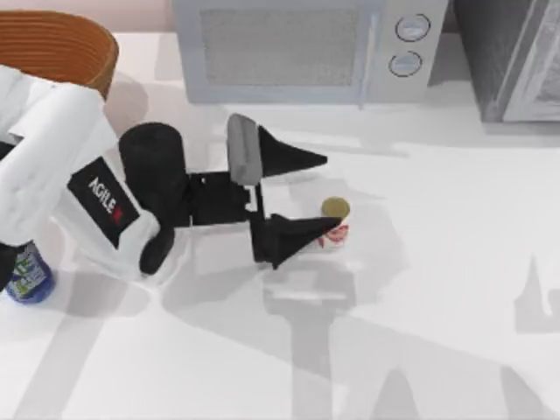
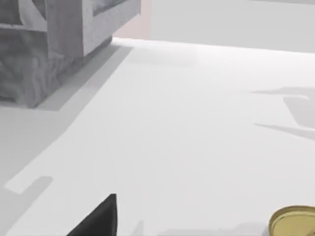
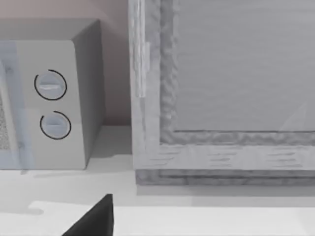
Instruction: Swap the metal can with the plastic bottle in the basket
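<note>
- The left gripper (image 1: 322,197) reaches out over the middle of the table (image 1: 437,289) from the top view's left, its two black fingers spread wide and holding nothing.
- One finger (image 1: 293,157) points toward the microwave side; the other finger (image 1: 293,236) lies nearer the front of the table, and its tip partly covers the metal can (image 1: 335,219).
- The can stands upright, dull gold top up, at the tip of that nearer finger, not squarely between the two fingers; from above it seems to touch the finger, though I cannot tell contact from mere overlap.
- In the left wrist view the can's gold top (image 2: 294,222) shows at the picture's edge, with one dark fingertip (image 2: 101,219) well apart from it.
- The plastic bottle (image 1: 29,276) stands on the table behind the gripper, down by the left arm's white body, partly hidden by it.
- The basket (image 1: 61,48) sits at the far left corner, also behind the gripper and well apart from the can.
- A microwave (image 1: 306,44) stands at the back of the table, beyond the farther finger.
- In the right wrist view, a dark fingertip (image 3: 93,219) of the right gripper faces the microwave's dials (image 3: 51,105); I cannot tell how its fingers are set.
</note>
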